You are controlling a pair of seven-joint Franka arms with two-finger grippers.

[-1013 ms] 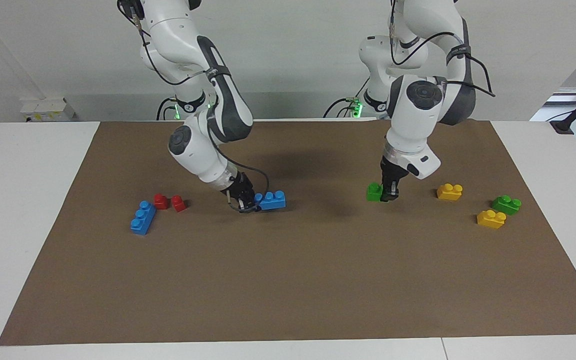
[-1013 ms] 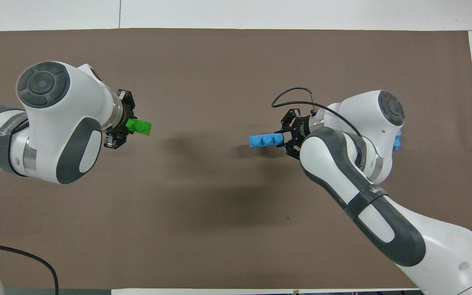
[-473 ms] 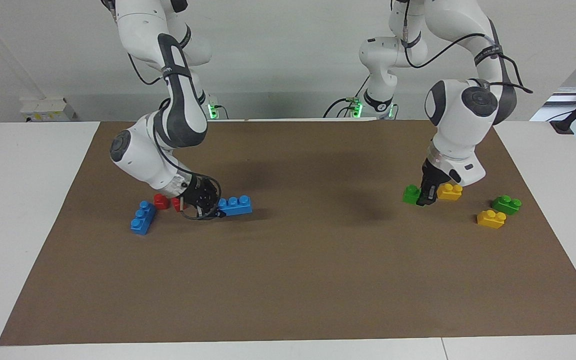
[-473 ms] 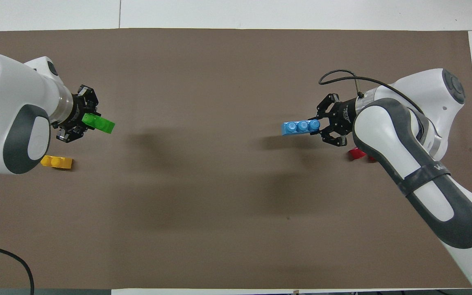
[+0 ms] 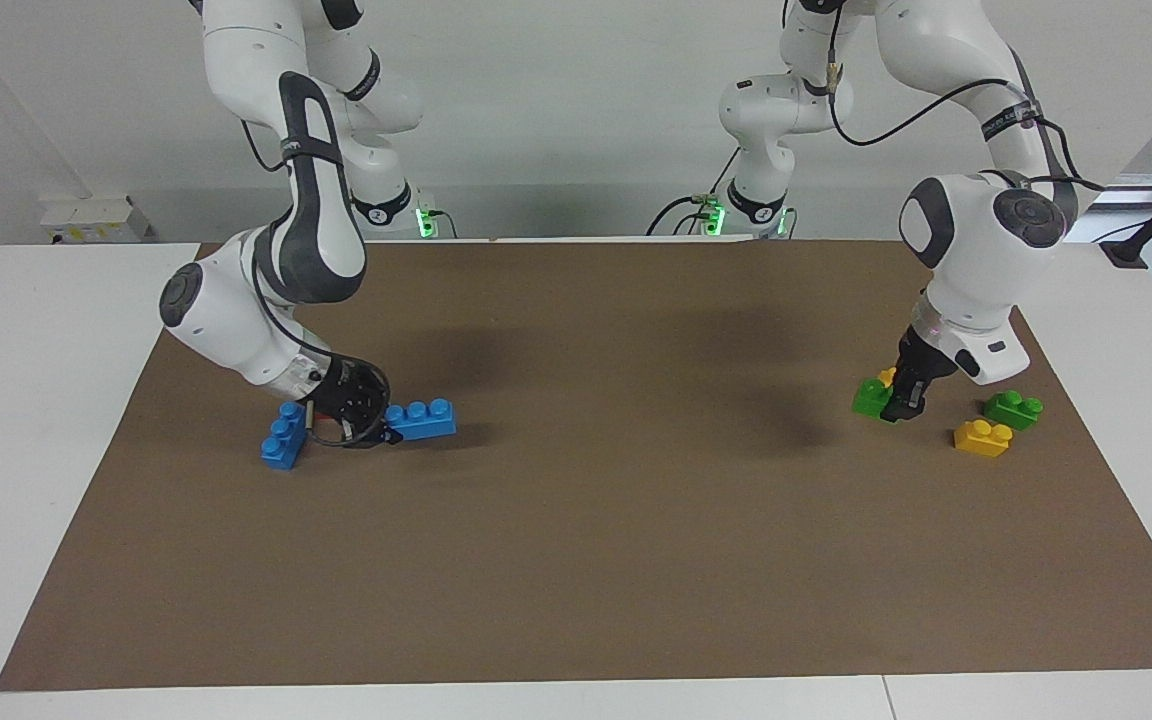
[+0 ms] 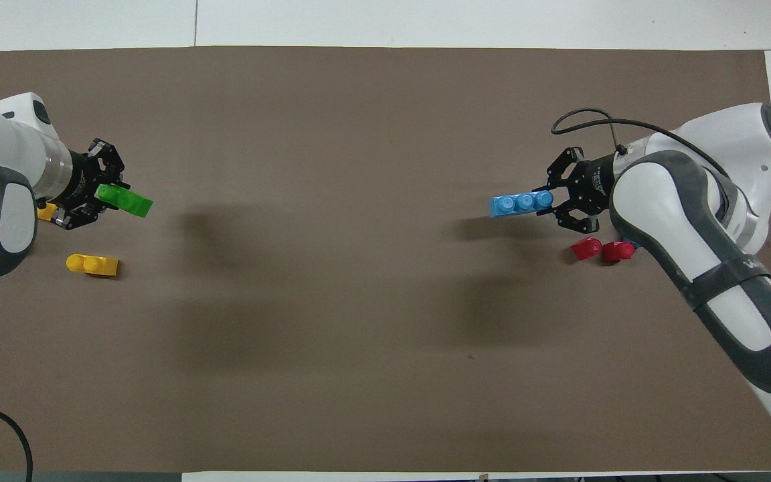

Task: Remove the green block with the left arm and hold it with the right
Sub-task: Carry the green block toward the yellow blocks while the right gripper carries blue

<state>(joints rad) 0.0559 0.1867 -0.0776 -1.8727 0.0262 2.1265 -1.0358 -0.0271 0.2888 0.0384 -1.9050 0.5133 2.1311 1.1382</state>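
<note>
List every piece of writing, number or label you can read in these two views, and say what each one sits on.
"2": on the black base collar of the right arm, in the facing view.
Grey band on the right arm's forearm: printed lettering, too blurred to read.
Grey band on the left arm: lettering, too small to read.
Wall box beside the table: yellow labels, unreadable.
Bricks and brown mat: no writing visible.

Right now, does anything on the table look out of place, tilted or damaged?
Nothing looks damaged. The green block is shut in the left gripper, the blue brick in the right gripper, both held level.
</note>
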